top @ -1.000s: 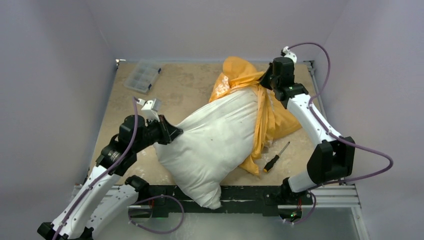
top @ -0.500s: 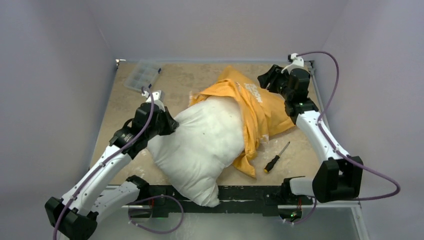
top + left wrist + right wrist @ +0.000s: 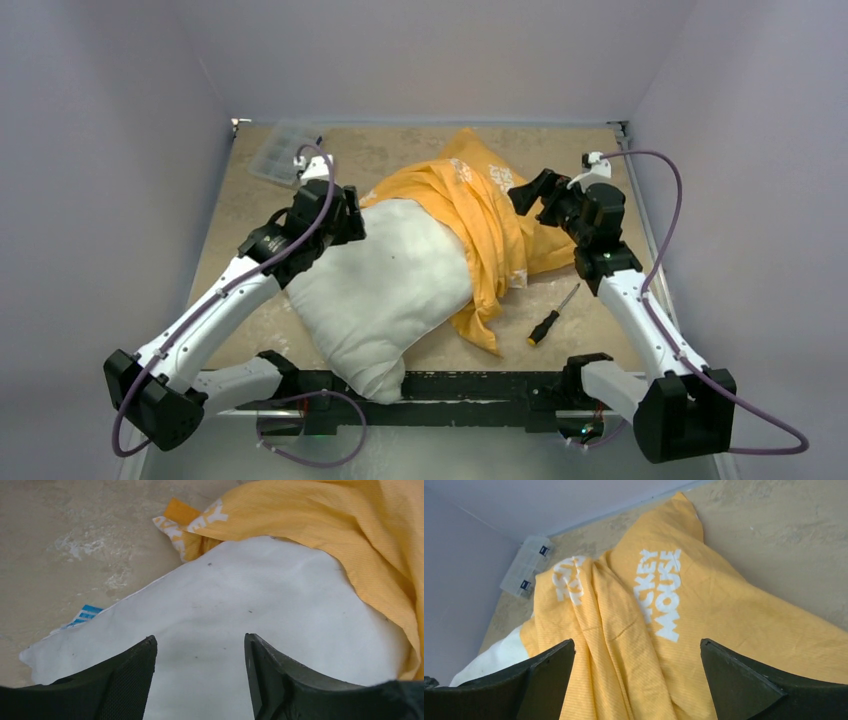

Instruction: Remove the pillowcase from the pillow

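On table (image 3: 250, 240) | pillowcase (image 3: 485, 215) slumped lower over pillow (image 3: 390, 290) | right tool (image 3: 636, 645) unclamped, withdrawn

Pillowcase (image 3: 480, 215) draped over pillow's (image 3: 385, 285) far end

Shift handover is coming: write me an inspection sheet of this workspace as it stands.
Surface: beige table, mottled with pale stains.
Job's things: white pillow mostly bared, its near end at the table's near edge; orange pillowcase draped over its far end, white lettering up.
Clutter: screwdriver right of the pillowcase; clear plastic box at the far left corner.
Grippers: left gripper open over the pillow; right gripper open over the pillowcase.
Cables: purple cables loop from both arms; no snag seen.
Surroundings: plain walls on three sides.
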`<state>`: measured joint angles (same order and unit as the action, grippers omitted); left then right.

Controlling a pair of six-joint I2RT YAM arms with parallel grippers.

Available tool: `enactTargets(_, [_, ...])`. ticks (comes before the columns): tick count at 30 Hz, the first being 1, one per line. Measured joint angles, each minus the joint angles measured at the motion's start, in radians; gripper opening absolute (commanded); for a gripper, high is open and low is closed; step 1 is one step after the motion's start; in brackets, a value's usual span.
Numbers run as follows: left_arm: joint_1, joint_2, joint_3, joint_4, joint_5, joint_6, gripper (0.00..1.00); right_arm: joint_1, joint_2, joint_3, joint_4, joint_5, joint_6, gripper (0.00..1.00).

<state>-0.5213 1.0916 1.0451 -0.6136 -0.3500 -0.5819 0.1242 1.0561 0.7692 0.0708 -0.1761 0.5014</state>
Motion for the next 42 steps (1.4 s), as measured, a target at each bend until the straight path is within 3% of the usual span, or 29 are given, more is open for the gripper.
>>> enactTargets(4, [-0.174,0.026,0.053,-0.037,-0.055,0.0,0.78,0.0,-0.038,-0.063,0.005,-0.033,0.038,0.99])
enactTargets(14, [-0.605,0.213,0.117,-0.069,-0.161,-0.05,0.83,0.0,-0.112,-0.124,0.005,-0.045,0.113,0.99])
enactTargets(21, [-0.762,0.423,0.184,-0.059,-0.21,-0.054,0.88,0.009,-0.117,-0.143,-0.002,-0.045,0.132,0.99])
enactTargets(26, [-0.808,0.579,0.251,-0.072,-0.3,-0.055,0.91,0.015,-0.119,-0.147,0.0,-0.048,0.136,0.99])
enactTargets(31, [-0.81,0.711,0.272,-0.122,-0.428,-0.077,0.75,0.02,-0.135,-0.16,0.001,-0.055,0.136,0.99])
enactTargets(35, [-0.811,0.741,0.272,-0.13,-0.481,-0.088,0.44,0.028,-0.135,-0.165,0.007,-0.06,0.136,0.99])
enactTargets(39, [-0.799,0.74,0.272,-0.134,-0.512,-0.082,0.01,0.051,-0.131,-0.171,0.006,-0.061,0.136,0.99])
enactTargets(42, [-0.758,0.727,0.272,-0.126,-0.496,-0.046,0.0,0.092,-0.121,-0.171,0.006,-0.057,0.139,0.99])
